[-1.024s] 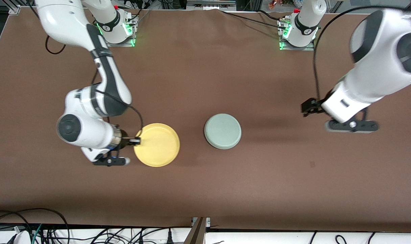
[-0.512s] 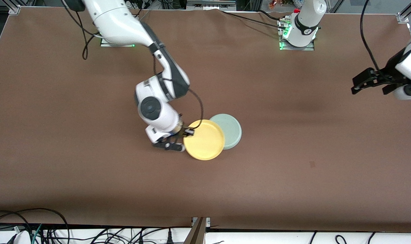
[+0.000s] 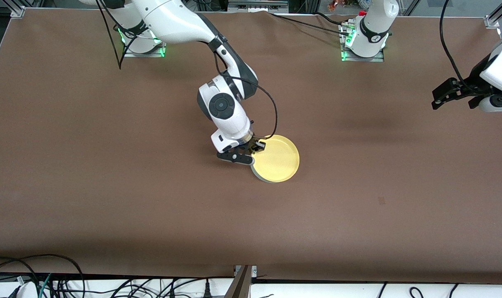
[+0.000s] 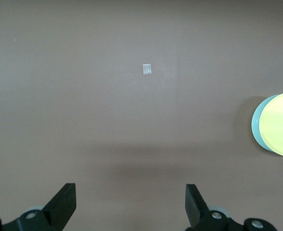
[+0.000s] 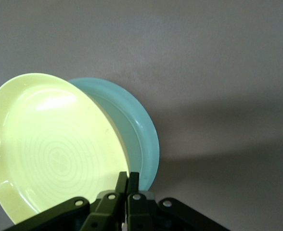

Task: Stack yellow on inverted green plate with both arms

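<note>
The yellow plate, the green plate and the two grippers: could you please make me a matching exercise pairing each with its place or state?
Things:
1. yellow plate
2. green plate
3. right gripper
4. left gripper

States:
A. open, over bare table at the left arm's end
B. shut on a plate's rim
C. almost covered, only an edge showing
D. above the other plate, held by its rim

Pairs: 1-D, 2-C, 3-B, 4-A

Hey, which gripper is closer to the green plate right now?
Right. The right gripper is shut on the yellow plate's rim, directly over the green plate. The left gripper waits, fingers open, over bare table toward the left arm's end.
</note>
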You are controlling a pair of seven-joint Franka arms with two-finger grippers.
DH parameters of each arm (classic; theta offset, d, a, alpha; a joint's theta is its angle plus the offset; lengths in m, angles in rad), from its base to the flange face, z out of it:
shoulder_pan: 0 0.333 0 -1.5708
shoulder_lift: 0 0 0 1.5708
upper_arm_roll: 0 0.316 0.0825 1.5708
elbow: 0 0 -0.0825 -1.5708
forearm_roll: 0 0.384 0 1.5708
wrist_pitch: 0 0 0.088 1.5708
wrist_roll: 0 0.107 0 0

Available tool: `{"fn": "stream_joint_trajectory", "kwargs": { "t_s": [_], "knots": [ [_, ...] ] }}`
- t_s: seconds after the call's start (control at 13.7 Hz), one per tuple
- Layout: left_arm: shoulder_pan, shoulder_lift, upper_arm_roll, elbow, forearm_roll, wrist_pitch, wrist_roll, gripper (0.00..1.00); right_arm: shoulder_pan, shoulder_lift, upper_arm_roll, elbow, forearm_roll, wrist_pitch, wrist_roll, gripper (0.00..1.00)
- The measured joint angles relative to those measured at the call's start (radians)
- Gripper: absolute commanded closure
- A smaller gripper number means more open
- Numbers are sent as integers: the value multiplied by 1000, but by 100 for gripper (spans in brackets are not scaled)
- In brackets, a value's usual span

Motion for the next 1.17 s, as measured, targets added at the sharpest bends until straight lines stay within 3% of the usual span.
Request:
{"fn": "stream_joint_trajectory", "kwargs": {
  "t_s": [0.22,0.29,0.37,0.8,0.95,1.17],
  "knots": [
    [0,-2,-15,-2,9,-6,0,0,11,8,0,-15,0,22,4,100],
    [0,-2,-18,-2,9,-6,0,0,11,13,-1,-18,0,32,4,79],
    [0,-2,-19,-2,9,-7,0,0,11,21,-2,-20,0,45,4,1],
    [1,-2,-18,-3,9,-12,0,0,-5,36,-27,-2,0,62,4,0],
    [1,-2,-18,-3,10,-16,0,0,-41,-7,-55,33,0,-55,-3,0],
    [1,-2,-19,-3,10,-17,0,0,-80,-135,-181,63,0,-275,-104,0]
  ]
}}
